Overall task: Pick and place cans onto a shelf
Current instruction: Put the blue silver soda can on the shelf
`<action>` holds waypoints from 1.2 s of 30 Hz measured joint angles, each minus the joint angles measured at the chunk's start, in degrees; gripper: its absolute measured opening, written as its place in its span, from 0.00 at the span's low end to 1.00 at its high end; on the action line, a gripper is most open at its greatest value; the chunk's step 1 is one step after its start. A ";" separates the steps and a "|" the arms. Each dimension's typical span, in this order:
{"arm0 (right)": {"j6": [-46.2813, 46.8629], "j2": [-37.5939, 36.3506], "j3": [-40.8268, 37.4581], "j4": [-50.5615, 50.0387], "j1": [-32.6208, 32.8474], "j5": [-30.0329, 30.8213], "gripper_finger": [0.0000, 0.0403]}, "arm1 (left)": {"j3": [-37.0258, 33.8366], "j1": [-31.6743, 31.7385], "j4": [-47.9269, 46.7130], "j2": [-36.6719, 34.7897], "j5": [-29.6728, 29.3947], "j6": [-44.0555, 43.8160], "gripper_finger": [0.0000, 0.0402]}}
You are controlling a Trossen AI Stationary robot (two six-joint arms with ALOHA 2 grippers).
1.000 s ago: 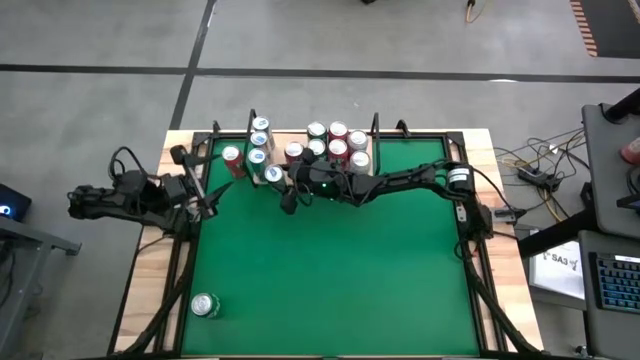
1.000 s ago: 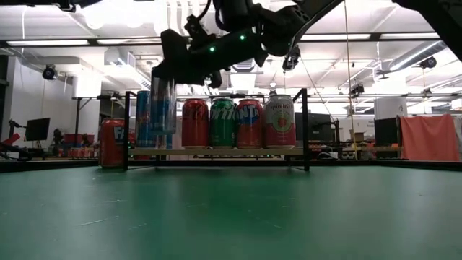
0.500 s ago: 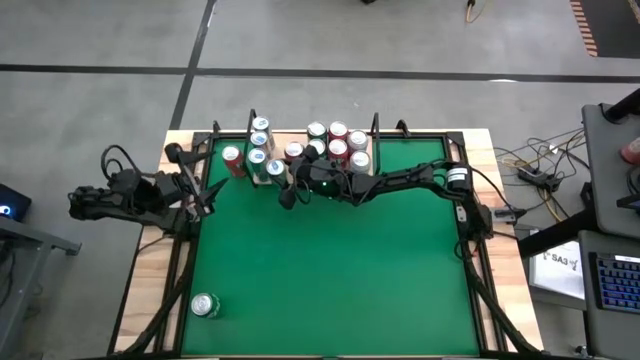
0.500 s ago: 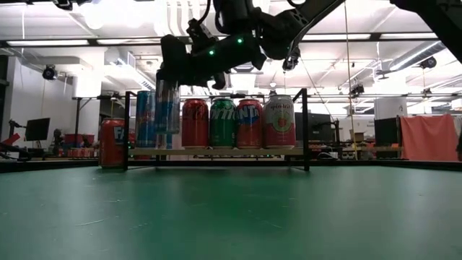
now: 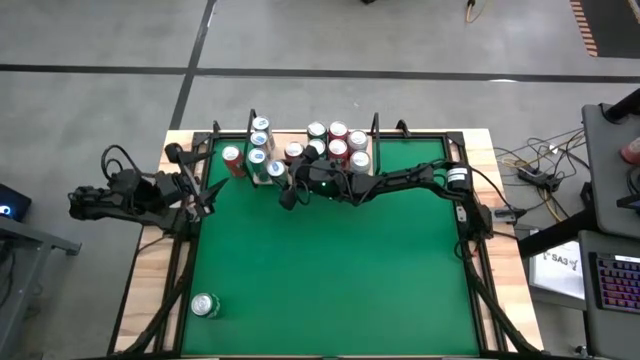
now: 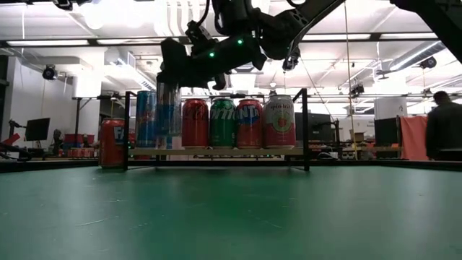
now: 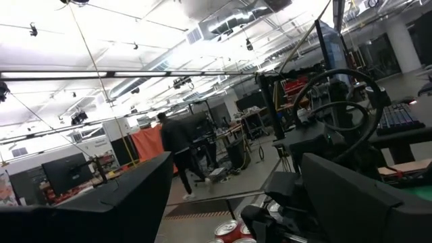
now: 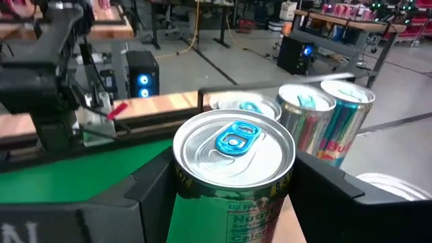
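The right gripper (image 5: 275, 170) pinches a slim blue-and-silver can (image 6: 167, 108) by its sides, holding it upright above the left end of the shelf (image 6: 216, 152), just beside the cans already standing there; the left gripper (image 5: 205, 195) waits with fingers spread at the table's (image 5: 330, 270) left edge; one green can (image 5: 205, 305) lies near the front-left corner.
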 joint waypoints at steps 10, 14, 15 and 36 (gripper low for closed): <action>1.54 0.00 -0.26 -0.73 0.00 1.93 0.56 | 0.00 0.00 0.13 0.00 0.00 0.22 0.77; 2.15 0.00 -0.26 -0.52 0.00 2.03 0.56 | 0.00 0.00 0.21 0.02 0.02 0.22 0.77; 2.07 0.00 -0.26 -0.52 0.00 2.02 0.56 | 0.00 0.00 0.23 0.02 0.02 0.22 0.77; 3.11 0.00 -0.50 1.15 -0.37 1.31 0.56 | 0.00 0.00 0.46 0.02 0.04 0.23 0.77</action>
